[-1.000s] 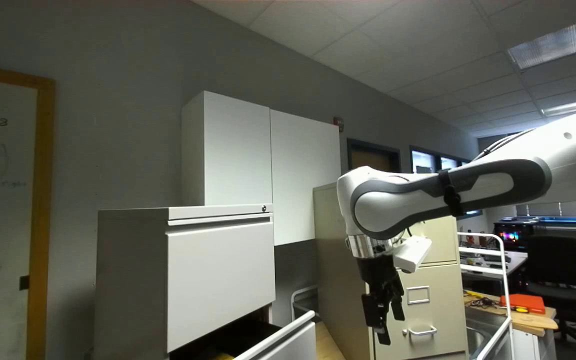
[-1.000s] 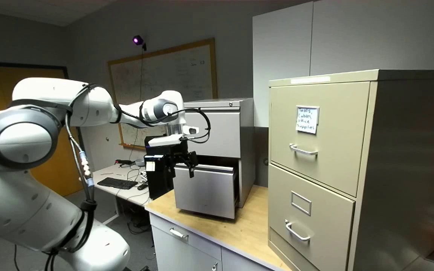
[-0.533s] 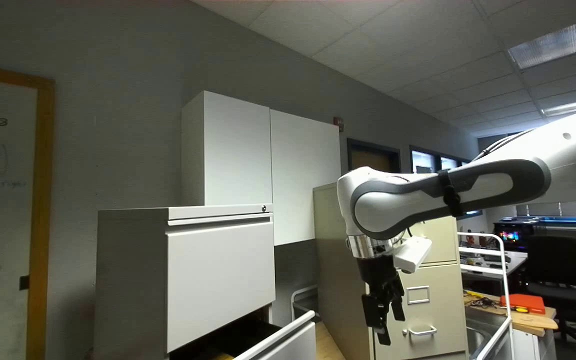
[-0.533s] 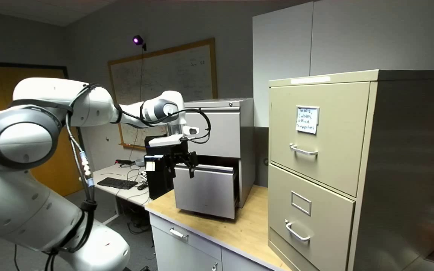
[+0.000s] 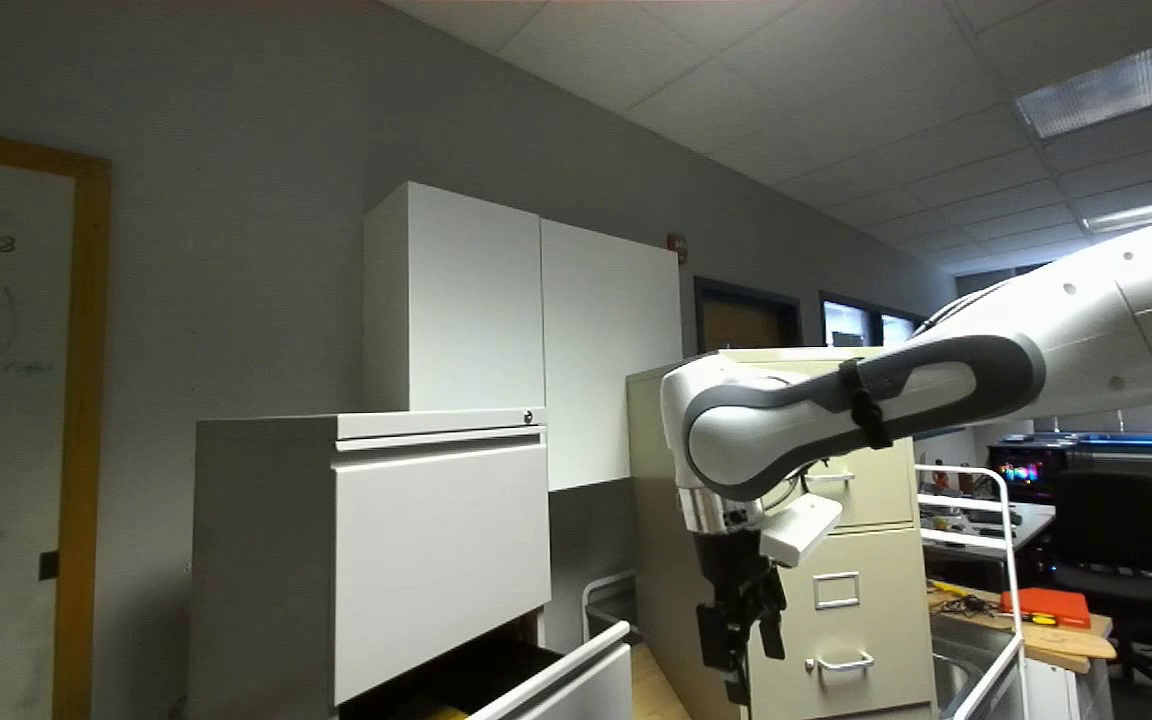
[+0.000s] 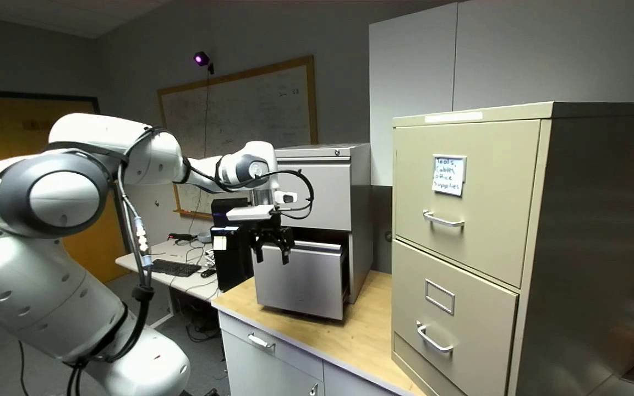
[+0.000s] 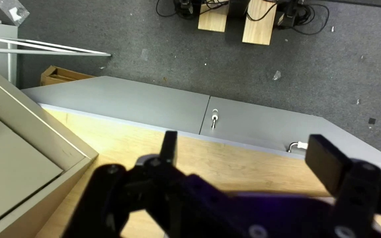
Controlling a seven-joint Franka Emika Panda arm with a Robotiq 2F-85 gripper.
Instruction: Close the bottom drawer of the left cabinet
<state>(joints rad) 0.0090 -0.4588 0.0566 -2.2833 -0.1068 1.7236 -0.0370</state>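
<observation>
The left cabinet is a pale grey-white metal box in both exterior views (image 5: 441, 560) (image 6: 322, 192). Its bottom drawer (image 6: 300, 283) is pulled partly out, and its rim also shows in an exterior view (image 5: 576, 680) with the dark inside behind it. The upper drawer front is flush. My gripper (image 6: 273, 256) points down in front of the bottom drawer, at about rim height, and appears apart from it. It also shows in an exterior view (image 5: 754, 668). In the wrist view the fingers (image 7: 246, 153) are wide apart with nothing between them. The drawer is mostly hidden there behind the gripper body.
A beige filing cabinet (image 6: 460, 253) stands beside the left cabinet on the wooden counter (image 6: 369, 335). White wall cupboards (image 5: 536, 330) are behind. A desk with a keyboard (image 6: 176, 268) and a dark computer tower (image 6: 231, 264) stand beyond the arm.
Over the last half second the arm and gripper have moved toward the bottom drawer and slightly down. Before that they were still. The drawer has not moved.
</observation>
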